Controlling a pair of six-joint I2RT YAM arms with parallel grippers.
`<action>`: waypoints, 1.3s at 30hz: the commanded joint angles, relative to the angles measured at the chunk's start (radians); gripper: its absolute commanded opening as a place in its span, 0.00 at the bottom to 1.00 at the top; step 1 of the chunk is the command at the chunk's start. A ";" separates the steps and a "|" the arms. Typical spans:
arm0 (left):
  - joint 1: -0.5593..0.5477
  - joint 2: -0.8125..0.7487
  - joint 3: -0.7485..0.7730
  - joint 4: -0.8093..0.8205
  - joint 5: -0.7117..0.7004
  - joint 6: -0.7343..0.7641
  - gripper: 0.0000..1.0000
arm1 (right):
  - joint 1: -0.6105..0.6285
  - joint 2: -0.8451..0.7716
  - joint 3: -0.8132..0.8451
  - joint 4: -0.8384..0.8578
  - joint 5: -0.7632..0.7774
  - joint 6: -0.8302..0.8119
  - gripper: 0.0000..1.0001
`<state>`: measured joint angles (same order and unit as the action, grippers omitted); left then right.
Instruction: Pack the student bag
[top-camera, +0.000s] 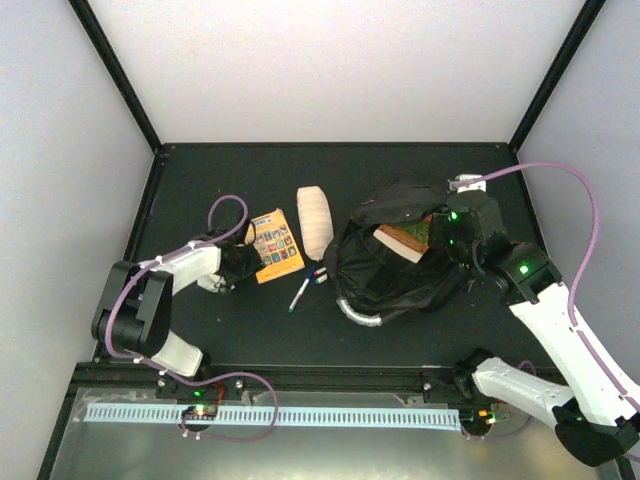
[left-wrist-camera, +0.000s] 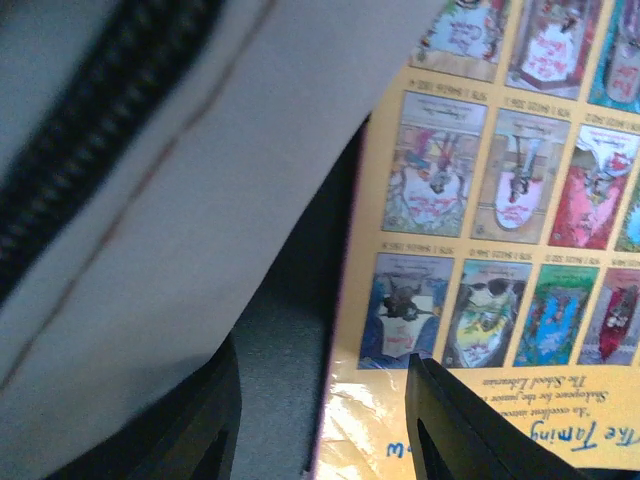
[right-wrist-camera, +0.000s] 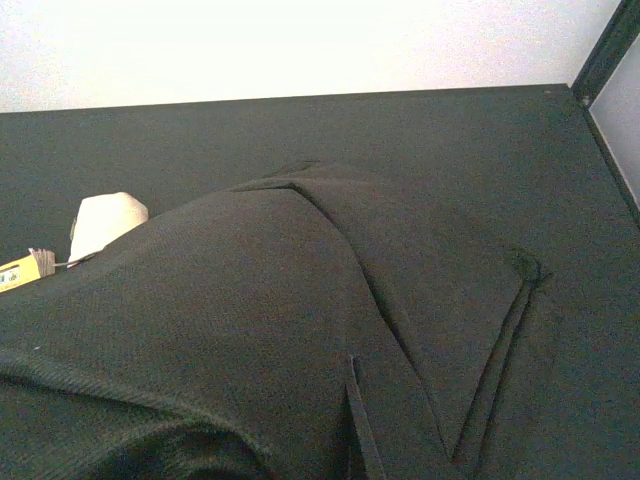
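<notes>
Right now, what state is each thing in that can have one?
Large black fabric backpack: open, tan book inside.
Yellow-orange paperback book: flat on the table, back cover up.
Whitish soft pouch: lying on the table, outside the backpack.
Left gripper: open, over the paperback's edge.
Right gripper: at the backpack's opening; open or shut unclear.

Black fabric of the student bag (right-wrist-camera: 300, 330) fills my view, creased in folds. Past its left edge I see a whitish pouch (right-wrist-camera: 105, 218) and a corner of a yellow book (right-wrist-camera: 18, 272).
</notes>
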<state>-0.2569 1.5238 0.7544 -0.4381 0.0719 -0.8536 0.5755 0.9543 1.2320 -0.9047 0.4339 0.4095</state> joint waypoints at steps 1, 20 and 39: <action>-0.001 -0.018 -0.004 -0.049 -0.052 -0.027 0.47 | -0.006 -0.017 0.010 0.094 0.005 0.014 0.11; -0.005 0.070 -0.037 0.412 0.431 0.058 0.56 | -0.006 -0.001 0.029 0.072 -0.020 -0.016 0.14; 0.002 -0.034 0.030 0.189 0.140 0.068 0.59 | 0.015 0.183 0.549 -0.153 -0.593 -0.149 0.78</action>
<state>-0.2573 1.5246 0.7513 -0.2028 0.2600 -0.8040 0.5831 1.1084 1.7306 -1.0721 0.0841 0.2890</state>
